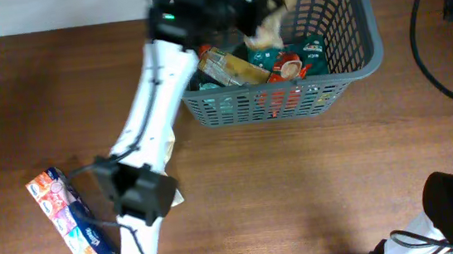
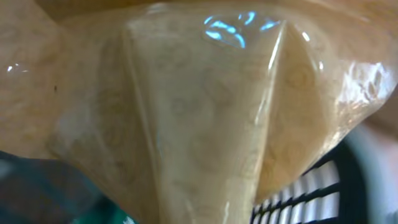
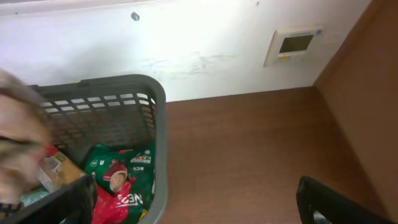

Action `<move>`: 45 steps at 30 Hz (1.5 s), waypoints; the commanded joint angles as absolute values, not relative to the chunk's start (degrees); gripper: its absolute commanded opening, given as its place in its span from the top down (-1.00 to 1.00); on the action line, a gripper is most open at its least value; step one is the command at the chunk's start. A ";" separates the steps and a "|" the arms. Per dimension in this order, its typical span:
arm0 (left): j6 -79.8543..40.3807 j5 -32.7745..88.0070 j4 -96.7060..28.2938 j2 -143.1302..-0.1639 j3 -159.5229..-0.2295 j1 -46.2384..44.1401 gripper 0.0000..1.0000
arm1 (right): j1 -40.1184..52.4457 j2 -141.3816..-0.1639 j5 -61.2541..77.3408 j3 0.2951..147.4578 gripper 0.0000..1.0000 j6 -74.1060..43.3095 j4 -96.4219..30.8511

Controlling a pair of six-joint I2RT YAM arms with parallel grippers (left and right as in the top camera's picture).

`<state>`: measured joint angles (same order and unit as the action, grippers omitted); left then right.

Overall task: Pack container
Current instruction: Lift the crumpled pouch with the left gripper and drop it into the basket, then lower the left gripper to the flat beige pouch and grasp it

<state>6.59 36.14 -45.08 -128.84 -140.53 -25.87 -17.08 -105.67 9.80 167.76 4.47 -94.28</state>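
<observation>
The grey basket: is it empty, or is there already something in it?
Partly filled: green packets, a red packet and a yellowish box lie in the bottom of the basket.

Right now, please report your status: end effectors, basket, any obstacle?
Left end effector holding tan bag above basket. Right end effector open, empty. Packets already inside; drop path open.

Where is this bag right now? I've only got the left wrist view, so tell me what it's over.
Observer: The bag is above the open top of the basket.
Operator: List what's inside the basket.
Observer: Green packets, a red packet and a yellowish box.
Operator: Report anything lying outside it.
Observer: One colourful multipack, on the table at its near left.
</observation>
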 commanded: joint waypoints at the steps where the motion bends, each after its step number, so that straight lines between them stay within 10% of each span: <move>1: 13.63 27.33 -47.35 -133.91 -140.51 -26.39 0.97 | -17.28 -104.44 10.39 167.78 -0.98 3.97 -94.11; 4: 13.61 27.33 -49.87 -137.38 -140.51 -26.50 0.94 | -17.28 -104.44 10.39 167.78 -0.98 3.97 -94.08; 8: 13.61 27.03 -51.37 -138.93 -140.51 -26.41 -0.91 | -17.28 -104.44 10.41 167.78 -0.98 3.97 -94.08; 9: 13.61 26.76 -51.33 -138.93 -140.51 -26.41 -0.99 | -17.28 -104.47 10.41 167.78 -0.98 3.97 -94.06; 28: 3.31 -1.83 -96.84 -119.24 -162.67 -11.31 -0.99 | -17.28 -106.56 11.03 167.61 -0.98 3.99 -93.43; 45: -10.90 -12.05 -92.99 -114.43 -109.93 -11.09 -0.98 | -17.76 -106.89 11.00 165.25 -0.98 3.99 -93.65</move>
